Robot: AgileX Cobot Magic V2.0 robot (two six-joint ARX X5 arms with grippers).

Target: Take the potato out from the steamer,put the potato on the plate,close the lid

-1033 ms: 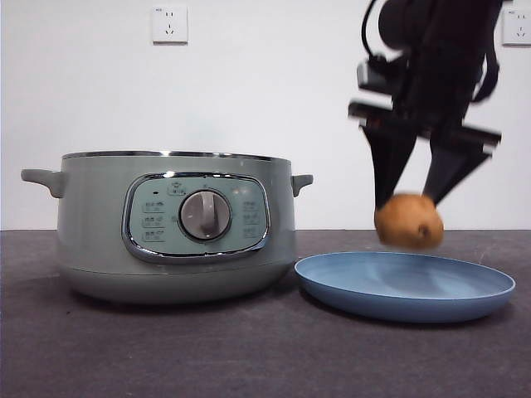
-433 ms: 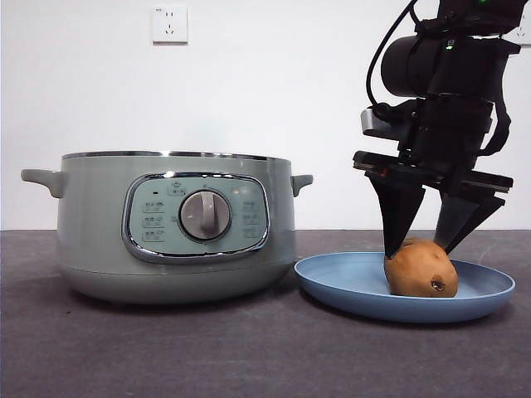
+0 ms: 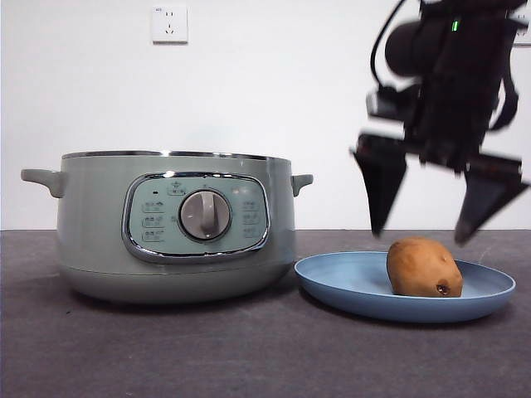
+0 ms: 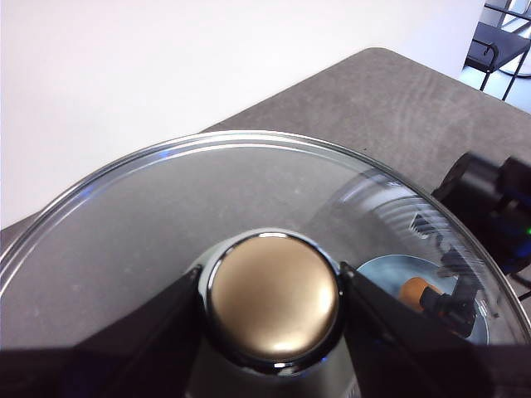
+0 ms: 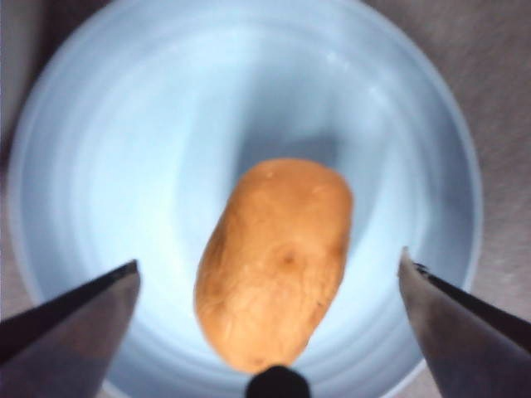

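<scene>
While the potato (image 3: 423, 268) lies on the plate (image 3: 332, 286), right of the open steamer (image 3: 174, 228), the front view shows the right gripper (image 3: 425, 225) hanging just above it, jaws spread wide, empty.

Seen from the left wrist, the left gripper (image 4: 270, 305) clamps the knob (image 4: 274, 300) of the lid (image 4: 158, 207), held high; the plate and potato show small through the glass.

From the right wrist, the potato sits mid-plate between the wide jaws, its long axis running roughly along the view, slightly slanted.

Judging by this, closing falls to the left arm: the lid must travel over to the steamer's rim.
</scene>
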